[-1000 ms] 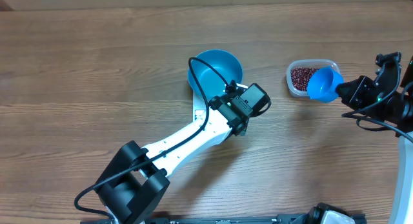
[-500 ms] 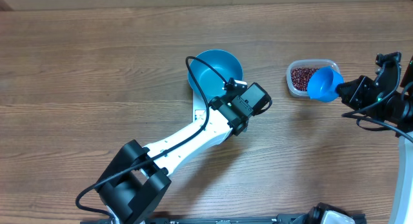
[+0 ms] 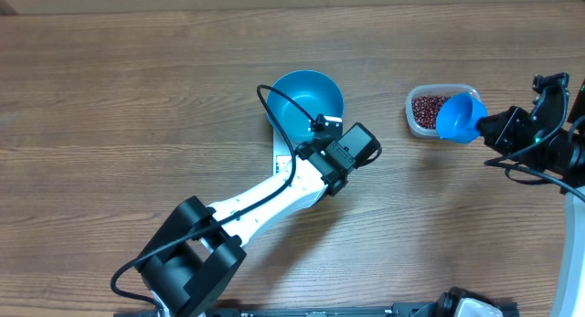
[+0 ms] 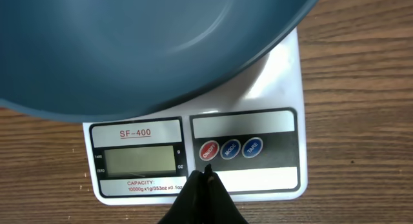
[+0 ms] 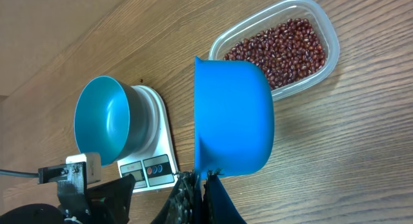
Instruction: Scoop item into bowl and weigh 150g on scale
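The glossy blue bowl (image 3: 306, 100) stands empty on the white scale (image 4: 284, 88), covering most of it. My left gripper (image 4: 206, 175) is shut with nothing in it, its tips at the scale's front strip just below the red button (image 4: 208, 150). No digits can be read on the display (image 4: 140, 161). My right gripper (image 5: 205, 179) is shut on the handle of a blue scoop (image 5: 232, 114), which hangs over the near edge of a clear tub (image 5: 326, 62) of red-brown beans (image 5: 281, 50). From overhead the scoop (image 3: 459, 119) looks empty.
The left arm (image 3: 265, 203) stretches from the table's front edge up to the scale. The right arm (image 3: 539, 134) comes in from the right edge. Bare wooden tabletop (image 3: 119, 116) lies on the left and along the back.
My left gripper has shifted slightly over the scale's front strip. The right arm, scoop, tub and bowl have not moved.
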`<action>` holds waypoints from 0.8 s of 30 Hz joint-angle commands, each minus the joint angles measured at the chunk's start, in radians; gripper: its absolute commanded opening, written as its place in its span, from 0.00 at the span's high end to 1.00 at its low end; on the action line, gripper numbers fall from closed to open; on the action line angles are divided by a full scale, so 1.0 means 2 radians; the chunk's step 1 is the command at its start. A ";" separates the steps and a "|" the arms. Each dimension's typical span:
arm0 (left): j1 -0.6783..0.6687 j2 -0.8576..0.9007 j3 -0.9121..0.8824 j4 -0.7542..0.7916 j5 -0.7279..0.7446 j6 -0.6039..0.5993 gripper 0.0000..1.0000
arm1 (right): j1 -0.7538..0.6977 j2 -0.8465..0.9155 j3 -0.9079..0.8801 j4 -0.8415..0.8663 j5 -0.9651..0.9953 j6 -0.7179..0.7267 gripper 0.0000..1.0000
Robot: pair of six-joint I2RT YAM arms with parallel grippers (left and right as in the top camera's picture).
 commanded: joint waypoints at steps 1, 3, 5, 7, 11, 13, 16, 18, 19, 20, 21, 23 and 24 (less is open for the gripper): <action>-0.003 0.009 -0.008 0.002 -0.016 -0.009 0.96 | -0.002 0.000 0.016 0.003 -0.002 -0.004 0.96; -0.003 0.009 -0.009 0.002 -0.016 -0.009 0.96 | -0.002 0.000 0.016 0.003 -0.002 -0.004 0.96; -0.003 0.009 -0.016 0.011 -0.016 -0.009 0.96 | -0.002 0.000 0.016 0.003 -0.002 -0.004 0.96; -0.003 0.009 -0.025 0.023 -0.016 -0.008 0.96 | -0.002 0.000 0.016 0.003 -0.002 -0.004 0.96; -0.003 0.009 -0.030 0.035 -0.018 -0.008 0.96 | -0.002 0.000 0.016 0.002 -0.002 -0.004 0.96; -0.003 0.009 -0.031 0.035 -0.022 -0.008 0.96 | -0.002 0.000 0.016 0.001 -0.002 -0.004 0.96; -0.002 0.010 -0.045 0.057 -0.026 -0.003 0.96 | -0.002 0.000 0.016 0.001 -0.002 -0.004 0.96; -0.002 0.010 -0.052 0.073 -0.026 0.006 0.96 | -0.002 0.000 0.016 0.001 -0.002 -0.004 0.96; -0.002 0.010 -0.055 0.077 -0.026 0.007 0.96 | -0.002 0.000 0.016 0.001 -0.002 -0.004 0.96; -0.002 0.010 -0.055 0.078 -0.026 0.007 0.96 | -0.002 0.000 0.016 0.001 -0.002 -0.004 0.96; -0.002 0.010 -0.055 0.078 -0.026 0.007 0.96 | -0.002 0.000 0.016 0.001 -0.002 -0.004 0.96; -0.002 0.010 -0.055 0.078 -0.027 0.007 0.96 | -0.002 0.000 0.016 0.001 -0.002 -0.004 0.96; -0.002 0.011 -0.056 0.079 -0.027 0.007 0.96 | -0.002 0.000 0.016 0.001 -0.002 -0.004 0.96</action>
